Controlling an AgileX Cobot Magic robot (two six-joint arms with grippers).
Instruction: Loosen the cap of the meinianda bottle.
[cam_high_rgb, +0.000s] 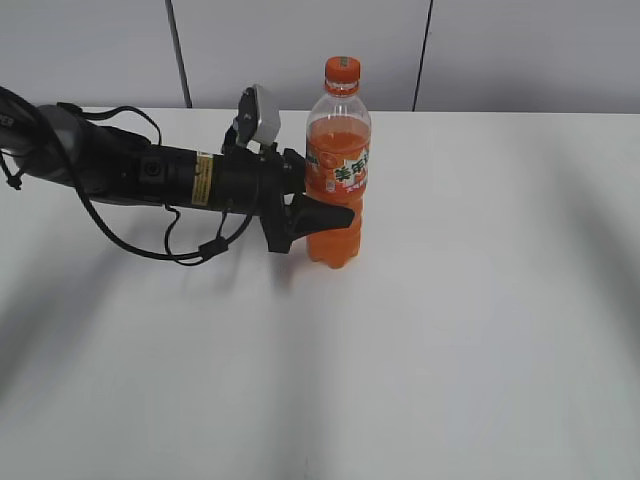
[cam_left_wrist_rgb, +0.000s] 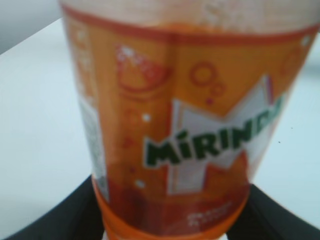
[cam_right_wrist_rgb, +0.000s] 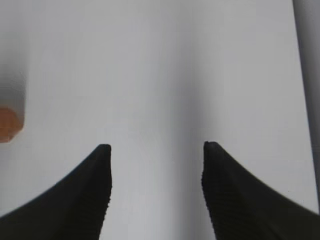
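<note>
The meinianda bottle (cam_high_rgb: 339, 160) stands upright on the white table, full of orange drink, with its orange cap (cam_high_rgb: 342, 69) screwed on top. My left gripper (cam_high_rgb: 325, 213) reaches in from the left, its black fingers shut on the bottle's body at label height. In the left wrist view the label (cam_left_wrist_rgb: 190, 125) fills the frame and the fingers (cam_left_wrist_rgb: 170, 220) press both sides. The cap is out of that view. My right gripper (cam_right_wrist_rgb: 156, 147) is open and empty above bare table, and is not in the exterior view.
The white table (cam_high_rgb: 480, 300) runs to a grey panelled wall (cam_high_rgb: 520, 50) at the back. A blurred orange patch (cam_right_wrist_rgb: 7, 124) sits at the left edge of the right wrist view. The left arm's cables (cam_high_rgb: 190, 245) hang low over the table.
</note>
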